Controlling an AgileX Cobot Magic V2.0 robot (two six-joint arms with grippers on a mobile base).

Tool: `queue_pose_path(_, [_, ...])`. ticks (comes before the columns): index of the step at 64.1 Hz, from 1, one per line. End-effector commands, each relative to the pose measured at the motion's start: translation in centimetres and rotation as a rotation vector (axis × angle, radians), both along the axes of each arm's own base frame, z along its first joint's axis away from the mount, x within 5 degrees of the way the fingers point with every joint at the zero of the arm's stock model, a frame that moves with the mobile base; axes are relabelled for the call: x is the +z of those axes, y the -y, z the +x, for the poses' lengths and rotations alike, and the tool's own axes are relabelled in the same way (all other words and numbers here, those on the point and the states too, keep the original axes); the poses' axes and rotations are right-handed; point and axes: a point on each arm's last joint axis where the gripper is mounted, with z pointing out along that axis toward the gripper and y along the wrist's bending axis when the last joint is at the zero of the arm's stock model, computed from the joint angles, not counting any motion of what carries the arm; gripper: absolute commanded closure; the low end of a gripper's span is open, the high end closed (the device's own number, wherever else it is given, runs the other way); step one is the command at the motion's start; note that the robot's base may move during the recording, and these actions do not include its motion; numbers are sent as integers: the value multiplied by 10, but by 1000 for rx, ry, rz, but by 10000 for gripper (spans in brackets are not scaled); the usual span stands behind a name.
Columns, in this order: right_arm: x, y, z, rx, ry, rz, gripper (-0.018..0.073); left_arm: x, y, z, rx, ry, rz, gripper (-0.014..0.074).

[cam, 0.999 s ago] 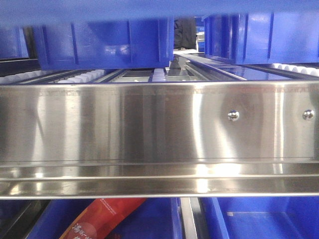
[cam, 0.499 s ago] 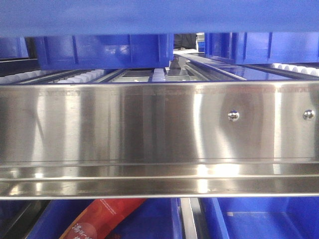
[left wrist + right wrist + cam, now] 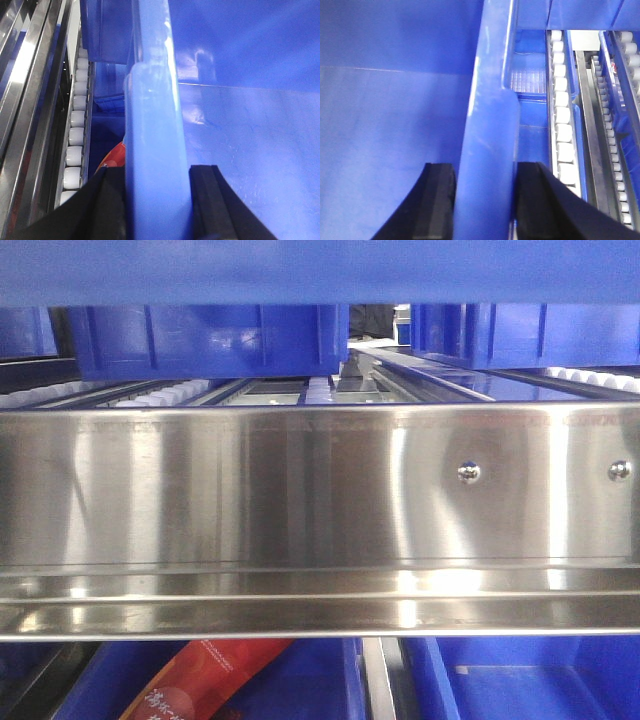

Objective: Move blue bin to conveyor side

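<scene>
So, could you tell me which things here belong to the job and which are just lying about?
Job: blue bin; left gripper and right gripper, both clamped on its rim. The conveyor is in view.
Lying about: steel rack, red packet, other bins.

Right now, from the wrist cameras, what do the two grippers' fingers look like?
The left gripper has two thick matte black fingers, flat-faced and widening toward the base. The right gripper looks the same: a black, blocky pair. No cables, labels or markings show, and the arms themselves are out of view.
</scene>
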Motion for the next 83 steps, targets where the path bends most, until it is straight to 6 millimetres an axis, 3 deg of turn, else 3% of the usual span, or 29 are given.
queue_pose_path(1, [13, 10, -3, -46, 134, -49, 648, 14, -6, -4, 41, 128, 56, 616])
queue_pose_path(83, [13, 10, -3, -46, 134, -49, 648, 14, -6, -4, 41, 128, 56, 616])
